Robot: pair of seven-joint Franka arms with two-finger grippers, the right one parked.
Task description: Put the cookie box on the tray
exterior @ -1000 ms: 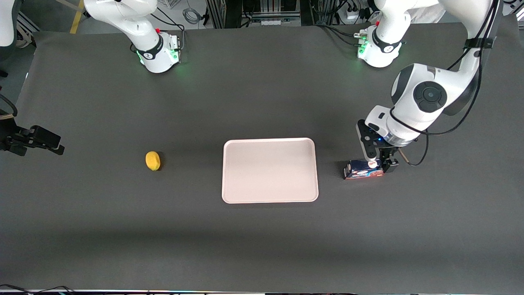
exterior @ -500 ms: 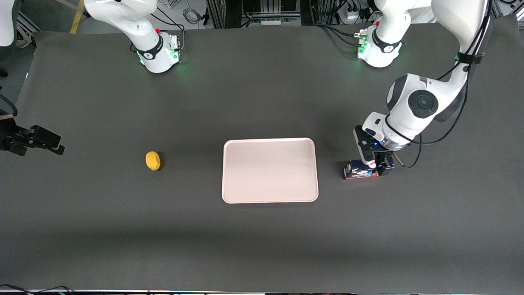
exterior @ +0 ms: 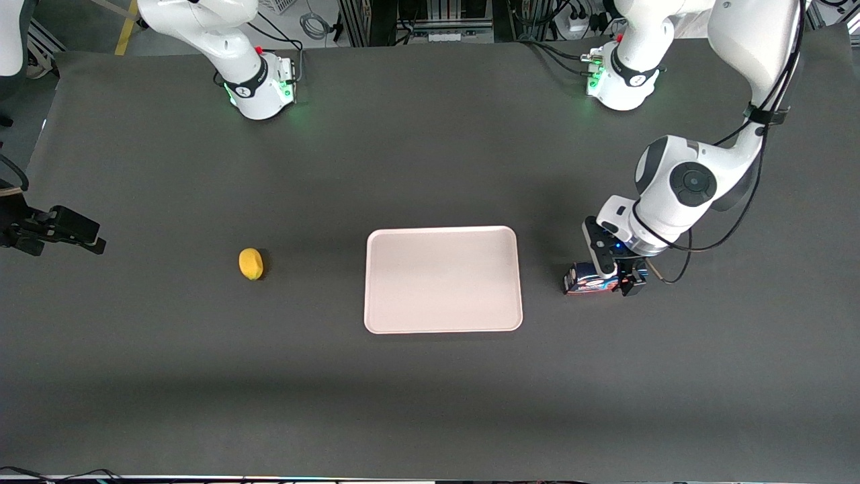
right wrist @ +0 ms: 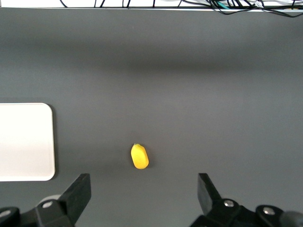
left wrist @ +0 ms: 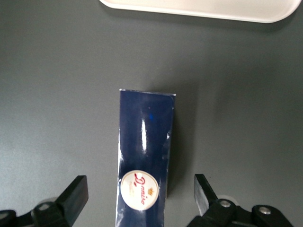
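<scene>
The cookie box point(exterior: 586, 280) is a narrow dark blue carton with a round white-red logo, lying on the table beside the tray, toward the working arm's end. In the left wrist view the cookie box point(left wrist: 144, 165) lies between my two fingers with clear gaps on both sides. My gripper point(exterior: 618, 277) is low over the box's end away from the tray, open, one finger point(left wrist: 75, 194) on each side of the carton. The pale pink tray point(exterior: 443, 279) lies flat at the table's middle; its rim point(left wrist: 199, 9) shows in the left wrist view.
A small yellow rounded object point(exterior: 250, 263) lies on the table toward the parked arm's end, also in the right wrist view point(right wrist: 139, 156). The dark table cloth point(exterior: 430, 403) stretches wide nearer the front camera.
My gripper has come down over the cookie box's end, and the arm's elbow has dropped. The box and tray have not moved.
</scene>
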